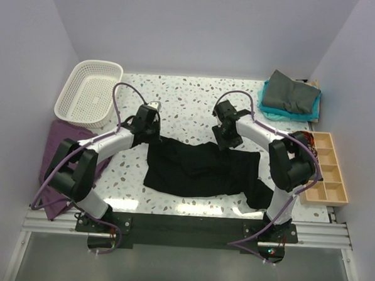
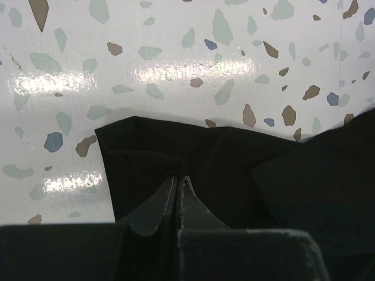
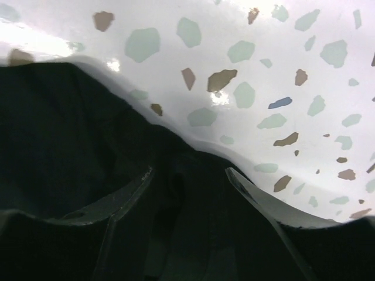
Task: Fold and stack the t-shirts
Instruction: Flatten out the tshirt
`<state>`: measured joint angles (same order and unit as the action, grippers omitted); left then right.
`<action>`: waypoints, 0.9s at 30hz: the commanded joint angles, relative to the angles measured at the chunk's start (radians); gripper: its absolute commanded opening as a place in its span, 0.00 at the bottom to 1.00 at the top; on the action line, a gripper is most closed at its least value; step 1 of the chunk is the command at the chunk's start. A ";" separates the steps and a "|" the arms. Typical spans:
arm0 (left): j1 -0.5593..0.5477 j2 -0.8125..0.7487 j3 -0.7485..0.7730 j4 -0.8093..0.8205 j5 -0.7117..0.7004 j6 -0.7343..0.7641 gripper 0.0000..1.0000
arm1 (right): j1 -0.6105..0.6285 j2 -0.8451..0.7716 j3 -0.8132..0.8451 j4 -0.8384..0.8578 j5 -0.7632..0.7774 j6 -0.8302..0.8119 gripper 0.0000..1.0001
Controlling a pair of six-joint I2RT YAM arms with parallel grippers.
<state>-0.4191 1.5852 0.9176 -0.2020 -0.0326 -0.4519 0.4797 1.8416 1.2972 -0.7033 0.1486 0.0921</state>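
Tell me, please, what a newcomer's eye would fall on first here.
A crumpled black tee sprawls in the centre. The left arm pinches its far-left corner with shut jaws; the right arm holds open jaws at its far edge. A grey tee sits on a teal tee, far right.

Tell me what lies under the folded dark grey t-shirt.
A teal fabric t-shirt, only its left, near and right edges showing; the dark grey t-shirt covers the rest.
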 commanded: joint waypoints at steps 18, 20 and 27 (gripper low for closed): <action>0.026 -0.102 0.158 -0.126 -0.102 0.074 0.00 | 0.007 -0.410 0.119 -0.094 0.195 0.034 0.00; 0.031 -0.169 0.200 -0.174 -0.133 0.076 0.00 | 0.007 -0.506 0.126 -0.113 0.242 0.034 0.00; 0.052 -0.329 0.242 -0.287 -0.272 0.087 0.00 | -0.023 -0.671 0.059 -0.119 0.436 0.093 0.00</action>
<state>-0.3878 1.3346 1.1267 -0.4141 -0.1856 -0.3962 0.4789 1.1900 1.4048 -0.7975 0.4377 0.1360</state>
